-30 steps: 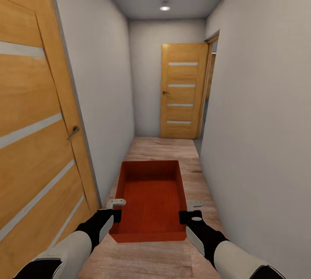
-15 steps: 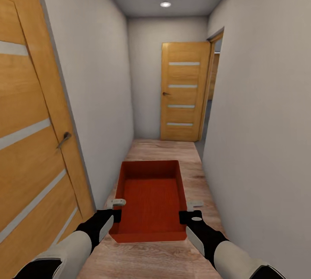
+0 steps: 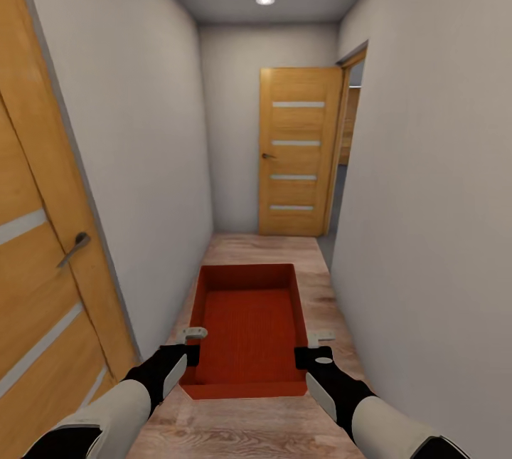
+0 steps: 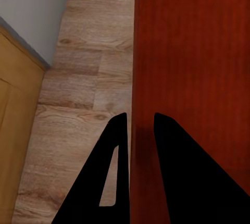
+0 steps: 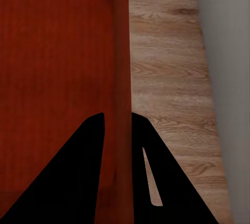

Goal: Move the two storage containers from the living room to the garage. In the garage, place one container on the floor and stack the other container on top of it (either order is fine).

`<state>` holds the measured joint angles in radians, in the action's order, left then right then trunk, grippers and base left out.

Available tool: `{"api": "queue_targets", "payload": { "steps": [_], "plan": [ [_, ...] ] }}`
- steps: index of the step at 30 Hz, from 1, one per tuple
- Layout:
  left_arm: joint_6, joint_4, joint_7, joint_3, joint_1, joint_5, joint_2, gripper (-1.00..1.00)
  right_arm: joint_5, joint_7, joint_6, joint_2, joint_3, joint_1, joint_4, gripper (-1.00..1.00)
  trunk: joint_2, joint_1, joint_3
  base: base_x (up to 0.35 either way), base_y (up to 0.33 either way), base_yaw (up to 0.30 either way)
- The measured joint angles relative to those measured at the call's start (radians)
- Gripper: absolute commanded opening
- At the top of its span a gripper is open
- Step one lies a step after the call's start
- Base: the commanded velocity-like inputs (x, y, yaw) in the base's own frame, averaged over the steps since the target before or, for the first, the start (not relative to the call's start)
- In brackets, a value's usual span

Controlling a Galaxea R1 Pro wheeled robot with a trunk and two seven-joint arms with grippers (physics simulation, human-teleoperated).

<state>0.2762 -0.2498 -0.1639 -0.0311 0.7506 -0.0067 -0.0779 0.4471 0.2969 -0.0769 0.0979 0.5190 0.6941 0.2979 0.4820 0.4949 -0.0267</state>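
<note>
One orange-red storage container (image 3: 247, 324), open-topped and empty, hangs level in front of me over the light wood planks of a narrow hallway. My left gripper (image 3: 190, 345) is shut on its left wall near the close end. The left wrist view shows that wall (image 4: 192, 52) pinched between the two dark fingers of the left gripper (image 4: 139, 117). My right gripper (image 3: 307, 346) is shut on the opposite wall. In the right wrist view the container (image 5: 57, 52) has its wall clamped by the right gripper (image 5: 117, 115).
Pale grey walls close in on both sides. A wooden door (image 3: 43, 267) with a lever handle (image 3: 73, 249) stands close on the left. Another wooden door (image 3: 297, 153) stands at the hallway's far end, beside an open doorway (image 3: 348, 146) on the right.
The view has advanced down the hallway, so the left door has slid toward the picture's left edge. Both grippers and the container keep the same place in the view.
</note>
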Motion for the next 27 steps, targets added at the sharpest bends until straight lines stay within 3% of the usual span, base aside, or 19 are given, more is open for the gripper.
{"api": "queue_targets", "payload": {
  "steps": [27],
  "plan": [
    [0.000,0.000,0.000,0.000,0.000,0.000,0.000,-1.00,0.000,0.000,0.001,0.000,-0.001,0.000,0.000,-1.00,0.000,0.000,0.000,0.324,0.000,-0.001]
  ]
}}
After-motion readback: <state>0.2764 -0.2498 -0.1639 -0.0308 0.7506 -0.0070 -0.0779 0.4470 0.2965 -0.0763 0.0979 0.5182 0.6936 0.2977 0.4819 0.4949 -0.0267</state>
